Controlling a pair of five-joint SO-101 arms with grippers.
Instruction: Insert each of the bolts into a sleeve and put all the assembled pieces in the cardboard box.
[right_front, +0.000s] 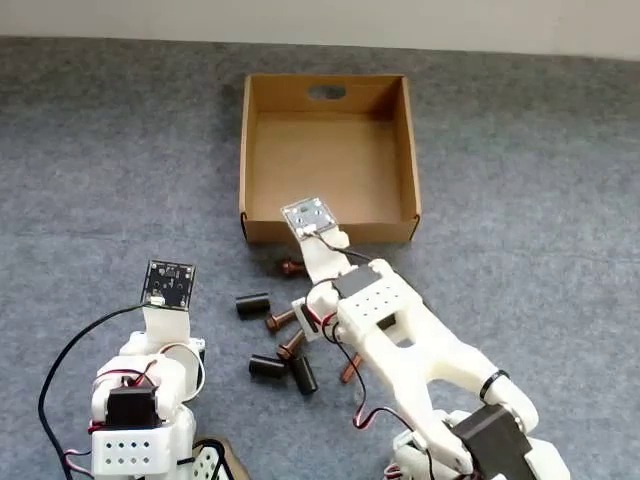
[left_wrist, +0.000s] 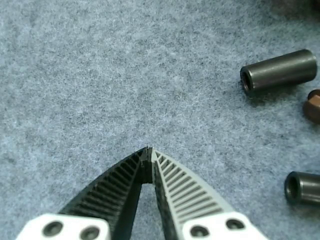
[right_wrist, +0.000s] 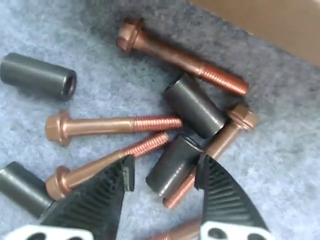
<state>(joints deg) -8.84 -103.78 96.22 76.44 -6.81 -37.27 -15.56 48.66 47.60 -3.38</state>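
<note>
Bolts (right_wrist: 112, 125) coppery, threaded; sleeves (right_wrist: 195, 106) dark cylinders.

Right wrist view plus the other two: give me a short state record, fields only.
cardboard box: empty
bolts: loose on the carpet, mixed with the sleeves
sleeves: loose, lying on their sides
right jaws: open above the pile, nearest sleeve in line between them
left jaws: shut, over bare carpet, two sleeves off to one side

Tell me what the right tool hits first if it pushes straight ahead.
The right tool would likely meet the dark sleeve between its open jaws first; it lies over a copper bolt.
</note>
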